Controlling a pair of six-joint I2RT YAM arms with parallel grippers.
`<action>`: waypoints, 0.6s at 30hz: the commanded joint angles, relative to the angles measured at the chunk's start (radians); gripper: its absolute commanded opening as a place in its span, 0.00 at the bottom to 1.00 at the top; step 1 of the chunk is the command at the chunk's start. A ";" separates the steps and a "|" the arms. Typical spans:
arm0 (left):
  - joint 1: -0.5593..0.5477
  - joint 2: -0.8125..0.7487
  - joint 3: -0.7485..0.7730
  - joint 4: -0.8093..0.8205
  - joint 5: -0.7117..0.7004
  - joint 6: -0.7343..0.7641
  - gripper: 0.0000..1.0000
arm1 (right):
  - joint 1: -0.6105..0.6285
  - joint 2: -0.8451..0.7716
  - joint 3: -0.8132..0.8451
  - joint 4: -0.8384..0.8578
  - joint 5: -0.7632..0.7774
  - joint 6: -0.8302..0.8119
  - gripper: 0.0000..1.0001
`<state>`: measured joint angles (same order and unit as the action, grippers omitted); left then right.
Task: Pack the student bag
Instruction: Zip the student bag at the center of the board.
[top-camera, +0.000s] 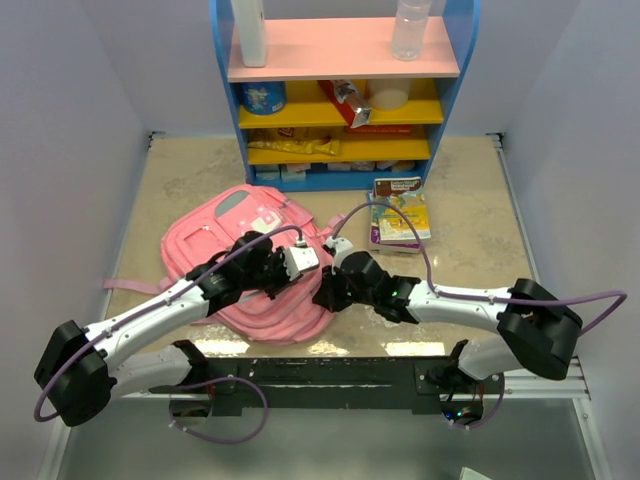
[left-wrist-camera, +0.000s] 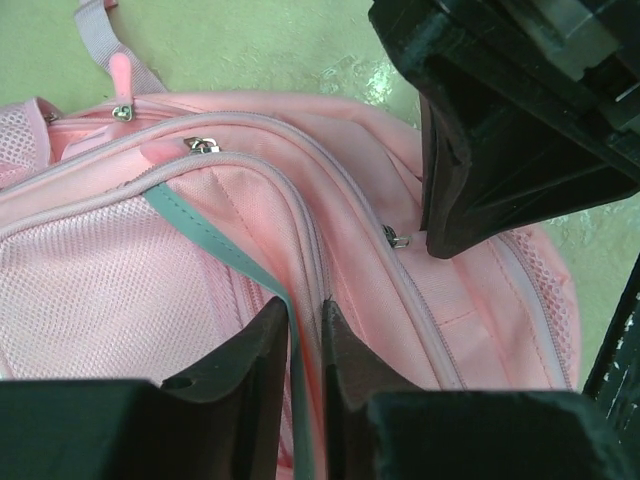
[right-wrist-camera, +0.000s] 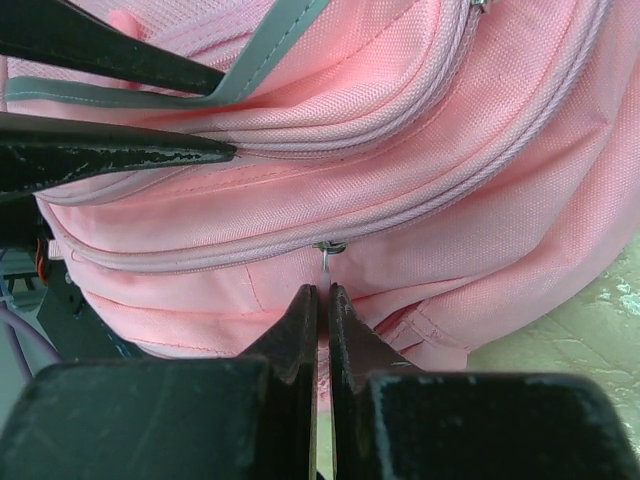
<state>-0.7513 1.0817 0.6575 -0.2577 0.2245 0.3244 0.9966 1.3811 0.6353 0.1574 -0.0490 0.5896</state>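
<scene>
Now left gripper (left-wrist-camera: 305, 315) on student bag (left-wrist-camera: 240, 210) strip (left-wrist-camera: 200, 228) — right gripper (right-wrist-camera: 322, 295) on zip-pull (right-wrist-camera: 328, 262)

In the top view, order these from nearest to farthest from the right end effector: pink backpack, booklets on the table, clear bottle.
1. student bag, right at the right end effector.
2. booklets, on the table, farther back.
3. clear bottle, atop the shelf, far back.

Matt pink woven cloth student bag (left-wrist-camera: 350, 150), shiny metal zip pull (right-wrist-camera: 328, 255).
</scene>
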 joint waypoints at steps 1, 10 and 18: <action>-0.013 0.006 0.004 0.018 0.075 0.011 0.20 | 0.004 -0.045 0.010 0.064 -0.023 0.007 0.00; -0.016 -0.006 0.005 -0.003 0.105 0.033 0.00 | 0.004 -0.044 0.013 0.038 -0.006 0.004 0.00; -0.031 -0.020 0.014 -0.057 0.180 0.090 0.29 | 0.004 -0.053 0.021 -0.009 0.009 -0.010 0.00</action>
<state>-0.7536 1.0828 0.6575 -0.2829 0.2741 0.3786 1.0023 1.3651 0.6346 0.1200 -0.0498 0.5903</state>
